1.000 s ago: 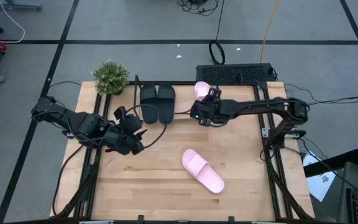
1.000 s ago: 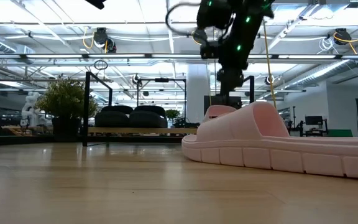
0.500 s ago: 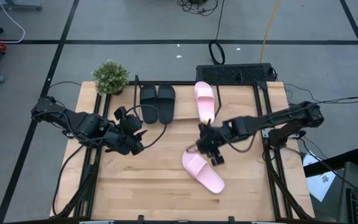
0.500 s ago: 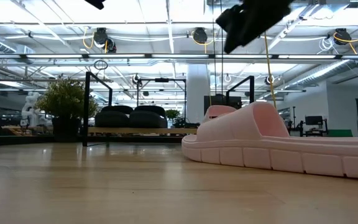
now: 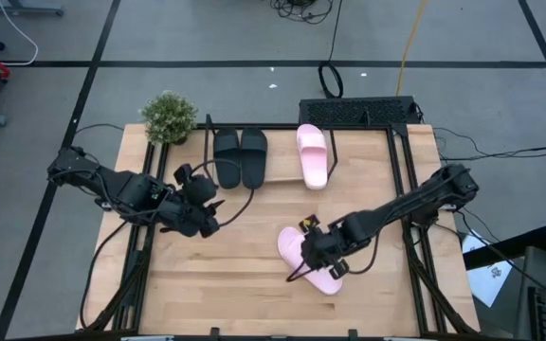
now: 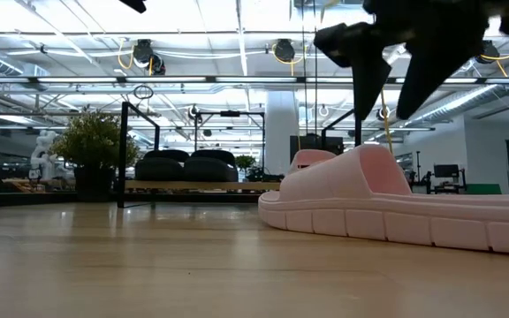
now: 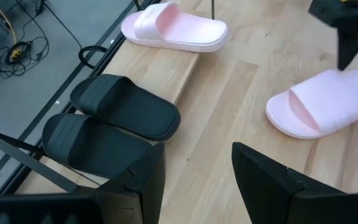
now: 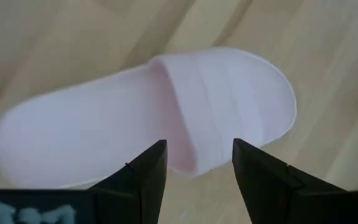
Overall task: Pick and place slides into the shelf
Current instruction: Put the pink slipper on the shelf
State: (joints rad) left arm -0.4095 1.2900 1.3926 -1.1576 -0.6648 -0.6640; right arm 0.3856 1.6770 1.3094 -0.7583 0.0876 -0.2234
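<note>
One pink slide [image 5: 328, 276] lies sole-down on the tabletop, near the middle. My right gripper [image 5: 321, 248] hovers open just above its strap [image 8: 222, 106], fingers pointing down, one on either side of the strap's edge, touching nothing; the low view shows a gap between the fingertips [image 6: 363, 106] and the slide [image 6: 387, 203]. The other pink slide [image 5: 314, 154] and the black pair [image 5: 240, 156] rest sole-down on the shelf [image 5: 281, 161] at the far edge. My left gripper [image 5: 207, 213] waits open over the table's left part.
A small potted plant [image 5: 169, 116] stands at the far left corner beside the shelf. Black frame rails [image 5: 415, 256] run along the table's left and right edges. Bare wood lies between the shelf and the near slide, and on the shelf left of the pink slide.
My right gripper has drawn back from the shelf, leaving the pink slide lying there, and has moved toward the near edge and down until it stands over the pink slide on the tabletop. That slide has not moved.
</note>
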